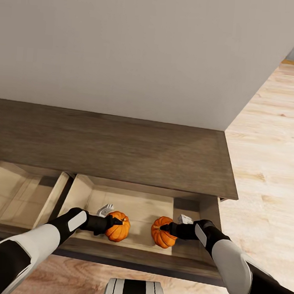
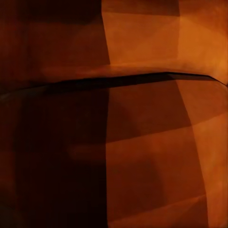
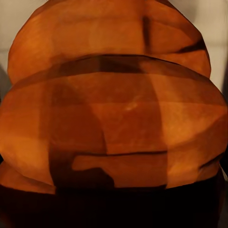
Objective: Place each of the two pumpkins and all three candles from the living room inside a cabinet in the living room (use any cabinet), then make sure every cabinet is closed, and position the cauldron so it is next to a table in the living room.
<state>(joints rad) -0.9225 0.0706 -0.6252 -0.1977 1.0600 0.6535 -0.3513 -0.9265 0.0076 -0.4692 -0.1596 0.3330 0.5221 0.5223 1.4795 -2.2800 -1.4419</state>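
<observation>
The dark brown cabinet [image 1: 120,149] stands against the wall with two pale-lined drawers pulled open. Two orange pumpkins sit low in the right drawer [image 1: 141,206]. My left gripper [image 1: 115,222] is closed around the left pumpkin [image 1: 120,232], whose orange skin shows very close in the left wrist view [image 2: 152,142]. My right gripper [image 1: 165,229] is closed around the right pumpkin [image 1: 161,238], seen ribbed and close in the right wrist view [image 3: 118,118]. I cannot tell whether the pumpkins rest on the drawer floor. The candles and the cauldron are out of view.
The left drawer [image 1: 18,193] holds nothing I can see. A plain grey wall [image 1: 150,53] rises behind the cabinet. Light wood floor [image 1: 269,175] stretches to the right of the cabinet's end. My base [image 1: 134,293] is close to the drawer fronts.
</observation>
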